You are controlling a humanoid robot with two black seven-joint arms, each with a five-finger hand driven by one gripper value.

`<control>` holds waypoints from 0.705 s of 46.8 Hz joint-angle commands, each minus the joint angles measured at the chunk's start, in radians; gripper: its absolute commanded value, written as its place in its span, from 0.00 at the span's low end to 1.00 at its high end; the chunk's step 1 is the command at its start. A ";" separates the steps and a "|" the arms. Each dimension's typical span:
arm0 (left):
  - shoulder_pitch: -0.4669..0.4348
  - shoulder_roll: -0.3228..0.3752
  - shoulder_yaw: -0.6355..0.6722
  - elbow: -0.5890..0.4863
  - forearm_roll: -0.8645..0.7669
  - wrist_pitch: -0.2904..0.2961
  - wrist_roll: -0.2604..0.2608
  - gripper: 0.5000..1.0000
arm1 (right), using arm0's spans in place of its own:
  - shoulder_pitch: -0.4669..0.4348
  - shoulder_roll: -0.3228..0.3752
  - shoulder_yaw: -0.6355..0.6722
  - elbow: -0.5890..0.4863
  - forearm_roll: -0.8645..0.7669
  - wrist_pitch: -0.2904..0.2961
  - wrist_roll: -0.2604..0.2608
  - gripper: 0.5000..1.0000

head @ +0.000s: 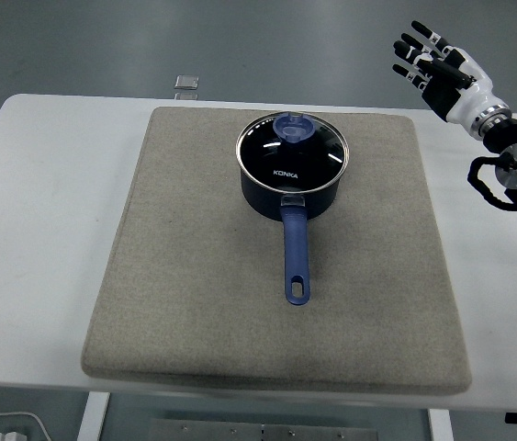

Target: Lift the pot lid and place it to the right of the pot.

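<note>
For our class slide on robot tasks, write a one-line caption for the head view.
Lid still on the blue pot on a grey mat; right robot hand raised open at upper right.

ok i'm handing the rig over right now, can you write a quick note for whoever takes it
Right hand: raised at the upper right, off past the mat's edge, fingers spread, holding nothing. Left hand: not in view.
Pot: dark blue saucepan on the grey mat, toward its far middle, handle pointing at the near edge.
Lid: glass, blue knob, seated on the pot.
Done: nothing yet; the lid is untouched.
Left: bring the right hand to the knob, grasp it, lift the lid and set it on the mat right of the pot, where there is bare space.
</note>
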 commanded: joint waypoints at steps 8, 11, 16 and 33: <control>0.000 0.000 0.000 0.000 0.000 0.000 0.000 1.00 | 0.000 0.001 0.000 0.000 0.000 0.000 -0.002 0.84; 0.000 0.000 0.000 0.000 0.000 -0.001 0.000 1.00 | 0.000 0.001 0.002 0.000 0.005 0.000 -0.002 0.84; -0.002 0.000 0.000 0.000 0.000 -0.001 0.000 1.00 | 0.000 -0.001 0.002 0.000 0.008 0.000 -0.002 0.84; -0.008 0.000 0.000 0.000 0.000 -0.001 0.000 1.00 | 0.000 -0.001 0.002 0.000 -0.001 0.017 0.002 0.84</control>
